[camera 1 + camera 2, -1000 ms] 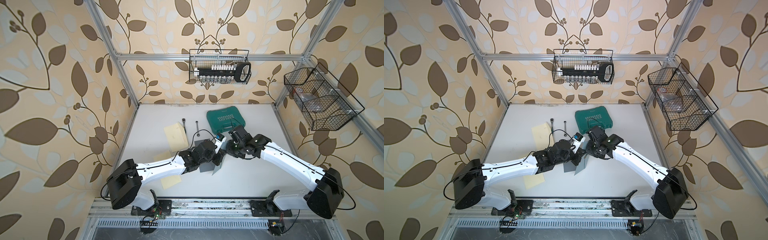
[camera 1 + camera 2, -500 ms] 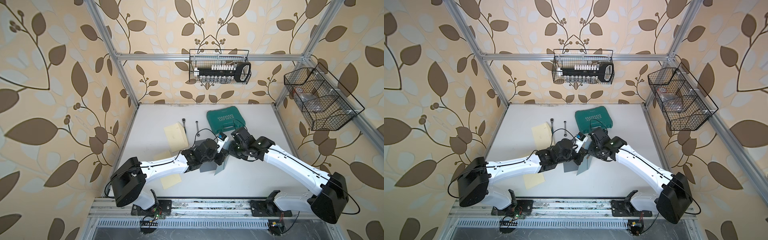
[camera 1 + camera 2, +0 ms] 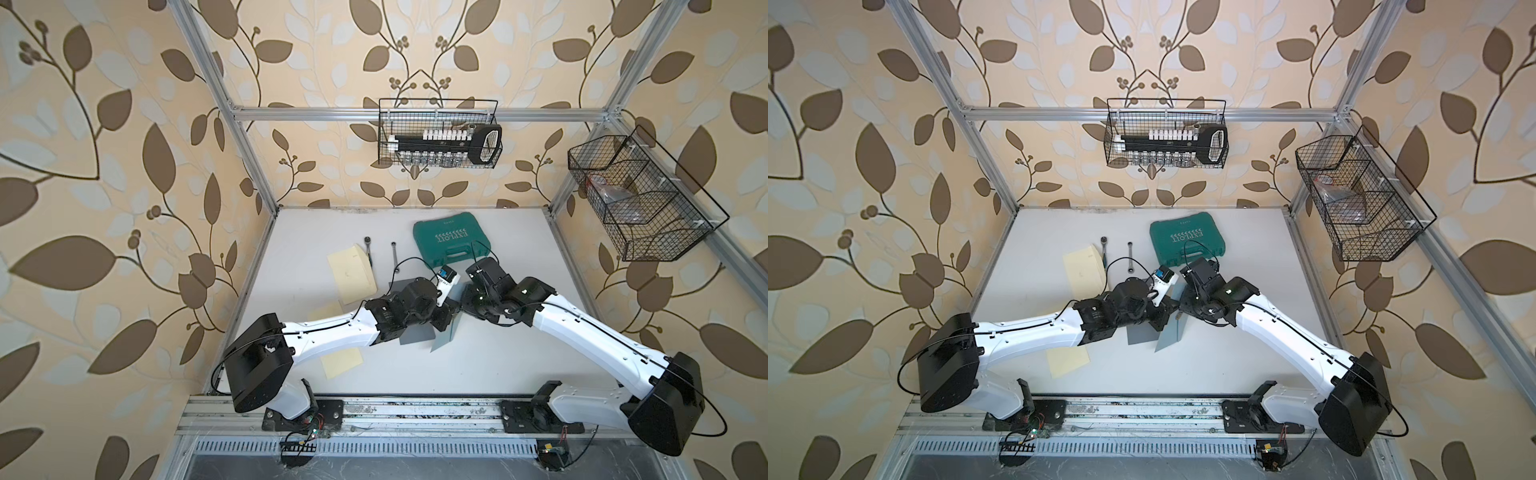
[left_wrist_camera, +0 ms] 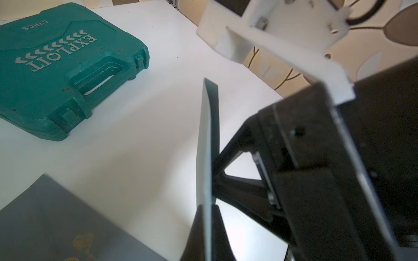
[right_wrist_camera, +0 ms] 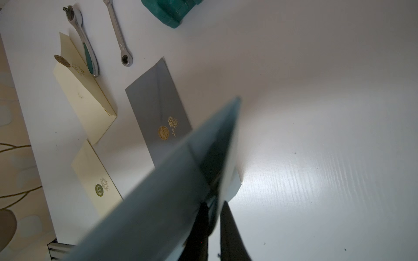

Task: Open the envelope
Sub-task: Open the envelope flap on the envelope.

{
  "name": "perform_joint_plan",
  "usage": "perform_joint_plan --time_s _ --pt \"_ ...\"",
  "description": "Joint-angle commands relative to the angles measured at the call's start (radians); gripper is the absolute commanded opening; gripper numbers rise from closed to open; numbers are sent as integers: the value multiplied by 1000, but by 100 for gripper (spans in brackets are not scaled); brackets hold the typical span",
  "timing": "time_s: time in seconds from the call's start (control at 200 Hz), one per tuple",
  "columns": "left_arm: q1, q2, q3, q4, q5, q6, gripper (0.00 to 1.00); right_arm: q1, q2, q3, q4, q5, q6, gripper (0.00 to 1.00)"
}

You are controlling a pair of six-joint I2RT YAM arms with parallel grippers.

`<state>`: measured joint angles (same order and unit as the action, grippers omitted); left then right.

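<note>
A grey envelope hangs tilted above the middle of the table, between both arms. My left gripper is shut on one edge of it, and the envelope shows edge-on in the left wrist view. My right gripper is part open around a thin pale layer of the envelope, apparently its flap. A dark gap shows between that layer and the body.
A second grey envelope with a gold seal lies flat under the held one. Two cream envelopes lie to the left, two ratchet wrenches and a green tool case behind. Wire baskets hang on the walls.
Both grippers and the held envelope have drifted slightly to the right. Both gripper openings are unchanged.
</note>
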<state>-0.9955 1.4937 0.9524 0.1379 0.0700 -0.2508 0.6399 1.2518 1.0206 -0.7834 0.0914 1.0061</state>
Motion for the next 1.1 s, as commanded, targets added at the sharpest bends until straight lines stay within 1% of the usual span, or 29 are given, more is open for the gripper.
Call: perform_joint_plan --time_s 0.0,0.22,0.65,0.925,1.095 --pt "-8 -12 39 32 3 -14 0 -4 -14 -20 -23 37 4 13" --pt "-9 -5 40 35 -2 -15 0 -6 -14 -22 -36 50 6 12" --pt "-9 -3 42 29 -10 -11 0 -7 -8 -22 -38 64 6 9" --pt "-9 0 43 28 -2 -15 0 -7 -3 -21 -33 54 5 9" --pt "-9 2 48 25 20 -11 0 -7 -3 -22 -27 52 11 12"
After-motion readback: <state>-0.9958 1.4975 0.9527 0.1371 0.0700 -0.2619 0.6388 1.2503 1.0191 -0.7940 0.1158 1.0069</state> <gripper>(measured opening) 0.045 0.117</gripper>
